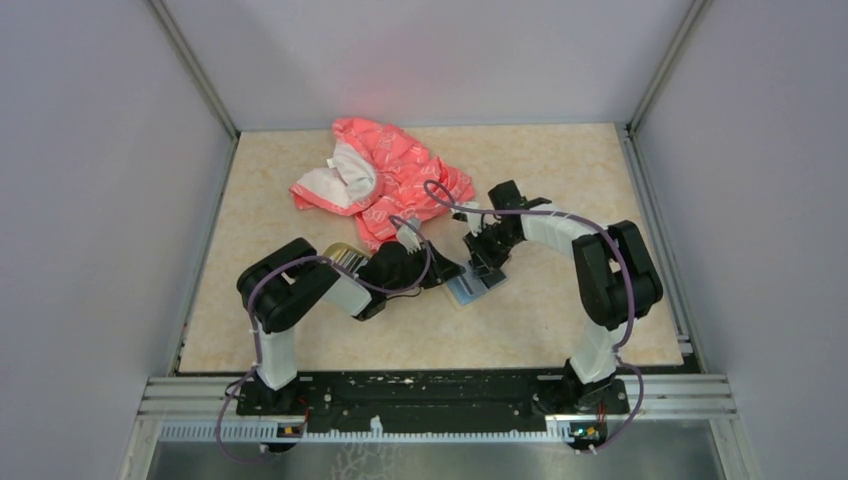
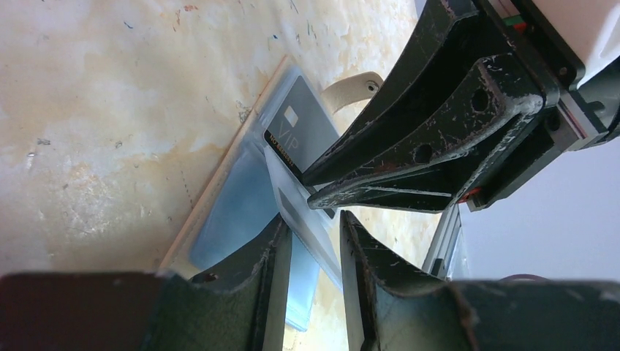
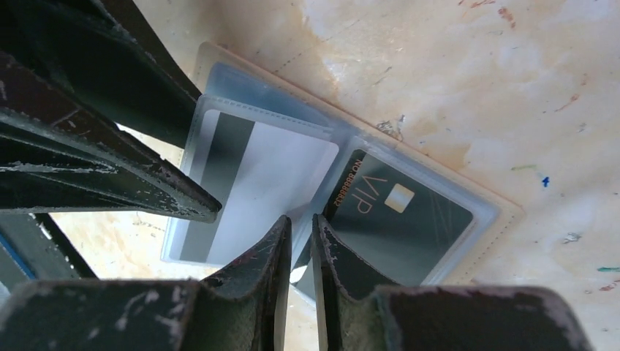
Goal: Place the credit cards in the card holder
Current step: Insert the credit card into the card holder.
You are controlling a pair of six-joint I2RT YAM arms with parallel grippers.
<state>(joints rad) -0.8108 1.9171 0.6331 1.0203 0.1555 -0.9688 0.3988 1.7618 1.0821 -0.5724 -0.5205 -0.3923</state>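
Hidden: from above we see only part of the card holder [image 1: 478,285] under the two meeting hands, and the left arm covers most of the gold-rimmed dish [image 1: 340,252].
Cut off: in both wrist views our own fingers block the holder's near edge.
Card holder: it lies open on the worktop [image 1: 560,180], in front of the pink-red cloth [image 1: 385,175].
Cards: the dark VIP card [image 3: 402,212] sits in one pocket. A striped card [image 3: 241,175] sits in a clear leaf [image 3: 278,126].
Left hand [image 2: 314,223]: fingers partly apart, astride that leaf. We cannot tell whether they press it.
Right hand [image 3: 301,227]: fingers almost together, at the edge of the dark VIP card.
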